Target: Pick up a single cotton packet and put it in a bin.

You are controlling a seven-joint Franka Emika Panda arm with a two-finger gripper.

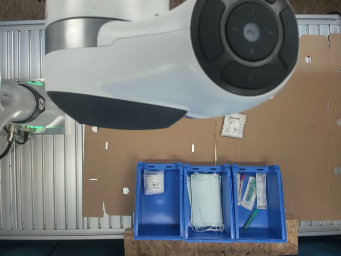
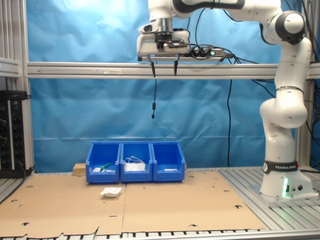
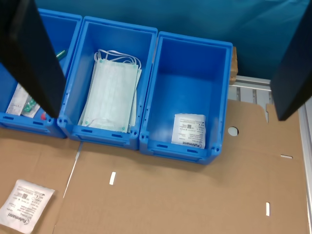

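Cardboard holds cotton packet [image 3: 24, 206], lying loose near the bins | gripper [image 2: 164, 75] high above, fingers apart, empty | step: pre-grasp | next: descend over packet, then carry to the bin [image 3: 192, 92] at second exterior view's right.

pale-green face masks [image 3: 110, 95] lie stacked in the middle blue compartment. green-capped tubes [image 1: 250, 218] and a long narrow printed packet [image 1: 261, 191] share the end compartment beside them. brown cardboard sheet [image 2: 165, 202] covers the bench [image 2: 300, 212].
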